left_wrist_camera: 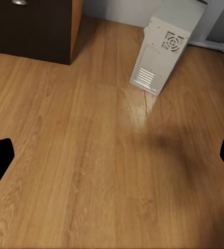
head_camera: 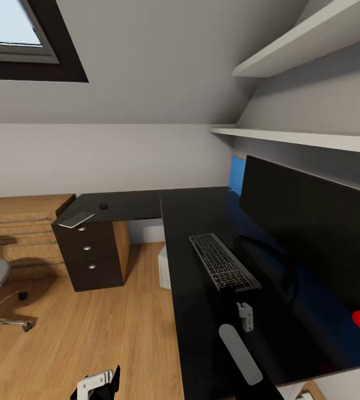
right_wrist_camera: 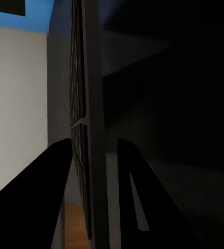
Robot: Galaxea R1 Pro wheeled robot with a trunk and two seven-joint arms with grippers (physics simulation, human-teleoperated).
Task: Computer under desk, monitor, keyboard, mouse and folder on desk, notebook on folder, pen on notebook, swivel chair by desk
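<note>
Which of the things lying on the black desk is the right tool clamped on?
The keyboard, in front of the monitor; the right tool straddles its near edge. The mouse and notebook lie far off.

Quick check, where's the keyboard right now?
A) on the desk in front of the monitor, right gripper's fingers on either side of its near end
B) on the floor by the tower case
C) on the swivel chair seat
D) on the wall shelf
A: in the head view the keyboard lies on the black desk in front of the monitor, and the right gripper has a finger on each side of the keyboard's edge.
</note>
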